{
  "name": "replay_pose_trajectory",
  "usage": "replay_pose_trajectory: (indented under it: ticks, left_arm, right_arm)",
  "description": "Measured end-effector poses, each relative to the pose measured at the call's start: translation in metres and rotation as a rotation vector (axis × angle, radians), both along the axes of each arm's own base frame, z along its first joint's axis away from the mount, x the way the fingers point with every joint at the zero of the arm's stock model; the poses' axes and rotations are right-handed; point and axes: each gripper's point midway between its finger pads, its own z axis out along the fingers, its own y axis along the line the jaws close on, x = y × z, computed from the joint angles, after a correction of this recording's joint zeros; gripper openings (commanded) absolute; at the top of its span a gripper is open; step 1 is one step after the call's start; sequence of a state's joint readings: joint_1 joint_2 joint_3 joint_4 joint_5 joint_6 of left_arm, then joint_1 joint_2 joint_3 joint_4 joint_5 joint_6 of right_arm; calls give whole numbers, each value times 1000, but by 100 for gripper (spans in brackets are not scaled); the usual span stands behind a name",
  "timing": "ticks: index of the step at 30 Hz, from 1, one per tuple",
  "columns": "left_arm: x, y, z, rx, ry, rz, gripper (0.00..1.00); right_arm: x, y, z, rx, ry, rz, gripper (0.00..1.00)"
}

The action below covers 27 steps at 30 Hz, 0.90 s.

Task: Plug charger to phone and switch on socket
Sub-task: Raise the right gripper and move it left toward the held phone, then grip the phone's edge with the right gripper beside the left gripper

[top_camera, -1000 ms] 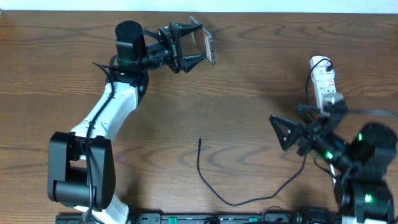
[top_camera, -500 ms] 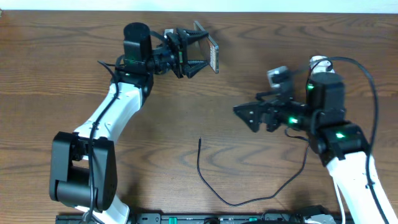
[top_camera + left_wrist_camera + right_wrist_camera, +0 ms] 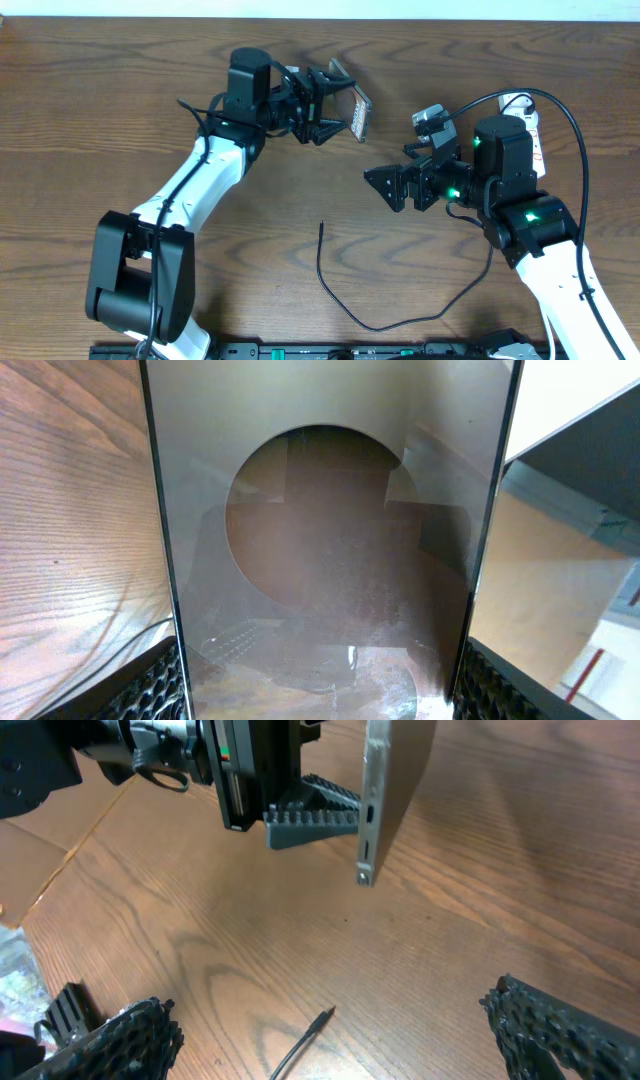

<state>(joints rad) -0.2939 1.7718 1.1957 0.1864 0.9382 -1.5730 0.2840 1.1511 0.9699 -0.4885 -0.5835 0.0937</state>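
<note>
My left gripper [image 3: 340,105] is shut on the phone [image 3: 358,108], a flat dark handset that it holds up off the table at the back centre. In the left wrist view the phone [image 3: 330,560] fills the frame between the two pads [image 3: 150,680]. My right gripper [image 3: 385,190] stands open, just right of and below the phone, with nothing in it. In the right wrist view the phone [image 3: 385,790] appears edge-on, port end down. The charger [image 3: 345,305] lies loose on the table, its plug tip [image 3: 322,1017] in the middle, below and left of my right gripper. The socket [image 3: 520,102] is mostly hidden behind the right arm.
The wooden table [image 3: 120,100] shows bare wood at the left and in the middle. A thick black arm cable [image 3: 580,150] loops over the right arm. The charger's cable curves near the front edge, then back under the right arm.
The right arm has swung up from the front right to the middle, its gripper now facing the phone. The left arm has carried the phone to the right and slightly down.
</note>
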Motion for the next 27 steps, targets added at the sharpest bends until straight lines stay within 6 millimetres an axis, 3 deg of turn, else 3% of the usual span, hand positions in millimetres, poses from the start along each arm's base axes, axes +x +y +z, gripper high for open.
replay_pose_trajectory:
  ticks: [9, 17, 27]
  left_arm:
    - [-17, -25, 0, 2, -4, -61, 7]
    - [-30, -43, 0, 3, -6, -107, 7]
    - [-37, -51, 0, 3, -7, -128, 7]
  right_arm:
    - [7, -7, -4, -43, -19, -38, 96]
    - [30, -23, -20, -102, 11, -181, 86]
    - [51, -22, -25, -56, 40, -265, 82]
